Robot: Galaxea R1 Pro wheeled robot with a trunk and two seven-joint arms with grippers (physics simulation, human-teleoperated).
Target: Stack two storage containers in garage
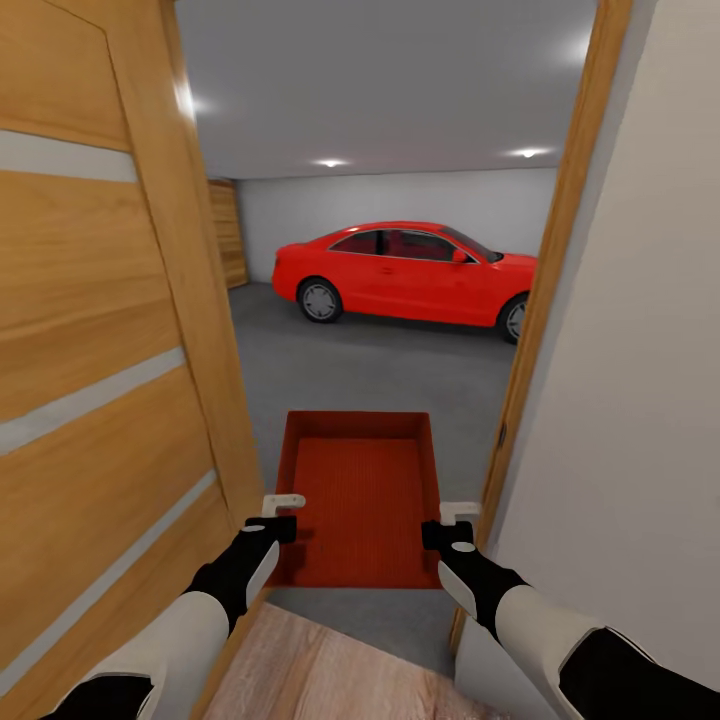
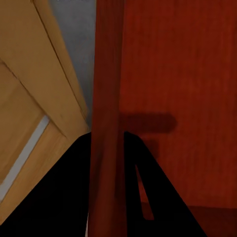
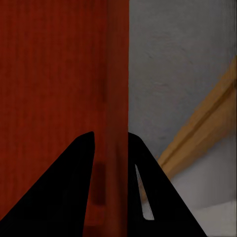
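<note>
Gripping opposite side walls of one storage container point(image 1: 362, 500), the left gripper point(image 1: 282, 512) and right gripper point(image 1: 448, 522) each pinch a thin orange-red wall between their fingers. The tub hangs in the doorway, over where light wood planks point(image 1: 330, 665) meet the grey concrete floor point(image 1: 380, 375). An open wooden door point(image 1: 100, 350) stands left. Far inside the garage sits a red car point(image 1: 410, 272) before a white wall point(image 1: 400, 200).

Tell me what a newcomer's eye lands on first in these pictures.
The red coupe car parked across the far side of the garage, framed by the open wooden door. Next, the orange-red storage container carried low in the doorway, its side walls clamped between the fingers of the left gripper and the right gripper.
</note>
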